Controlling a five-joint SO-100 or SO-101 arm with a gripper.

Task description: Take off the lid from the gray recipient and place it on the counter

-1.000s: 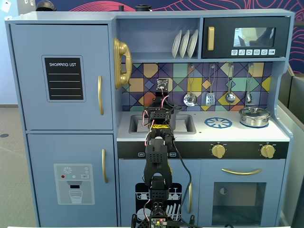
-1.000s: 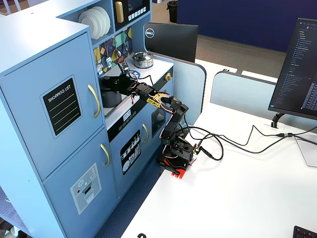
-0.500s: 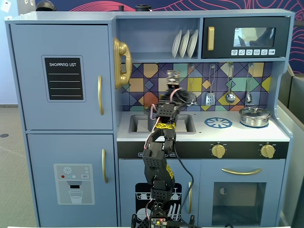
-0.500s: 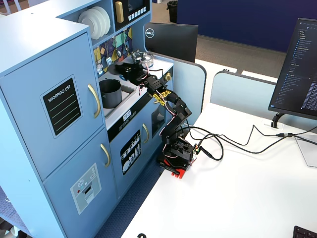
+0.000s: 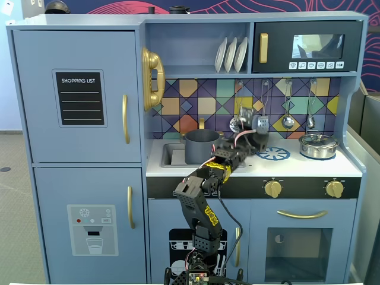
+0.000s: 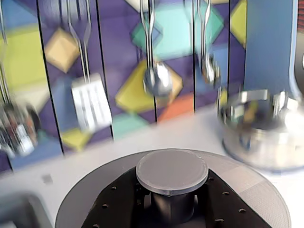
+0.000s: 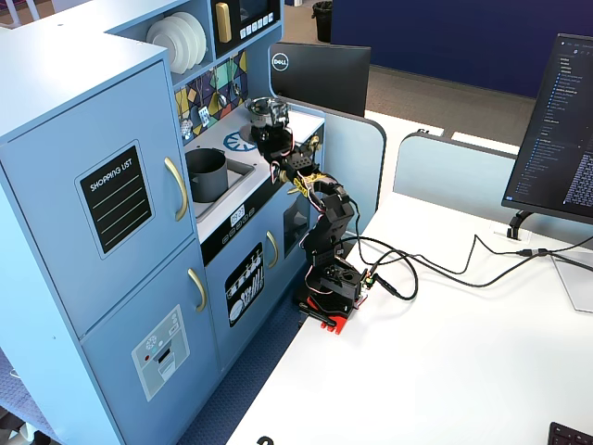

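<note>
My gripper (image 6: 172, 202) is shut on the knob (image 6: 172, 171) of the matte dark gray lid (image 6: 256, 190); the black jaws sit on either side of the knob's stem. In a fixed view the gripper (image 5: 256, 138) holds the lid over the white counter (image 5: 309, 166), above the blue burner print (image 5: 273, 154). The gray pot (image 5: 202, 146) stands open in the sink recess, to the left of the gripper. In the other fixed view the pot (image 7: 206, 174) and the gripper (image 7: 271, 141) are close together.
A shiny steel pot with a glass lid (image 5: 318, 145) stands on the counter to the right, close to the lid's edge in the wrist view (image 6: 266, 128). Utensils (image 5: 288, 116) hang on the tiled back wall. The wrist view is motion-blurred.
</note>
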